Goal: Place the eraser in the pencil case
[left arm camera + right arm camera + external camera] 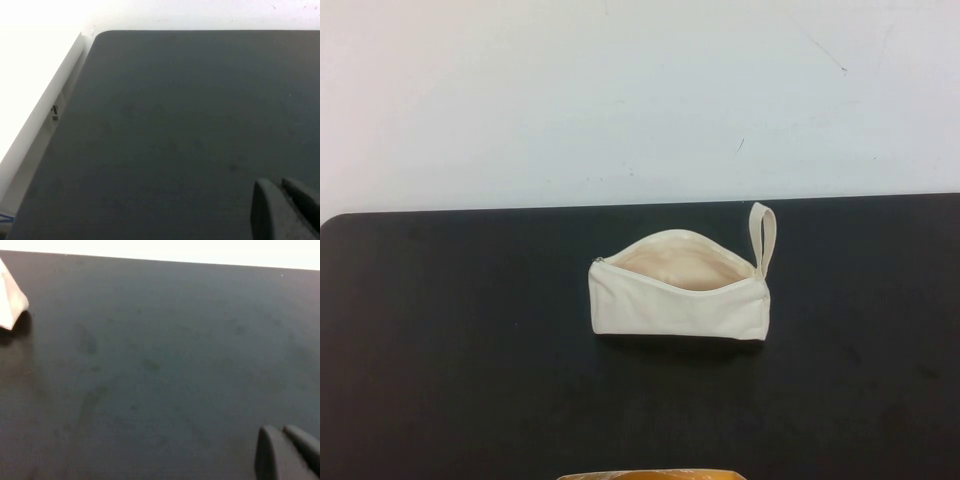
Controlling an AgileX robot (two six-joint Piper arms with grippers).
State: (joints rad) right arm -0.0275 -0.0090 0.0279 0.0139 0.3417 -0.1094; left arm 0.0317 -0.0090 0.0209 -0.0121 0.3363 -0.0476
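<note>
The pencil case (678, 290), a cream fabric pouch, lies in the middle of the black table (450, 330). Its zip mouth gapes open and shows the peach lining, and its loop strap (763, 238) sticks up at the right end. No eraser shows in any view. Neither arm appears in the high view. In the left wrist view my left gripper (277, 184) hangs over bare table, fingers together and empty. In the right wrist view my right gripper (280, 429) is over bare table, fingers together and empty, with a corner of the pencil case (10, 305) at the picture's edge.
A white wall (640, 90) rises behind the table's far edge. A yellow-orange object (650, 474) pokes in at the near edge of the high view. The table's left edge and a white side surface (35, 100) show in the left wrist view.
</note>
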